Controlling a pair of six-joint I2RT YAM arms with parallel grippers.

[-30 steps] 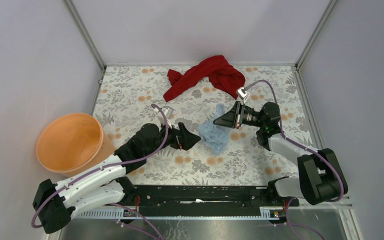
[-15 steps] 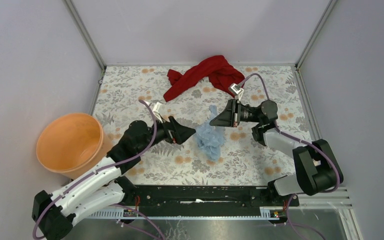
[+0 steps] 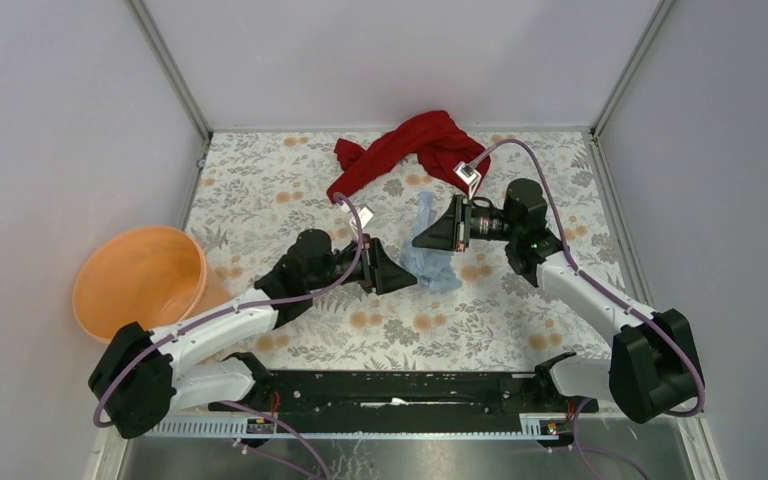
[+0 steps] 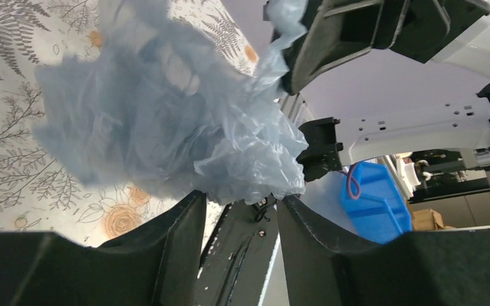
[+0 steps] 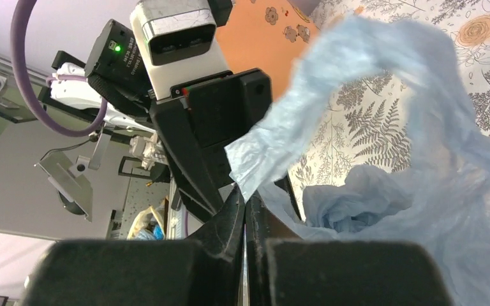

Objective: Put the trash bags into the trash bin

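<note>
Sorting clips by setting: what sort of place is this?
Probably a lab robot cell, not a home: bare grey walls on metal posts box in a flower-patterned table, with two arms bolted to a rail, plus a staged bin and bag.

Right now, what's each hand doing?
Left hand: open, trash bag at its fingertips.
Right hand: closed on the trash bag.
</note>
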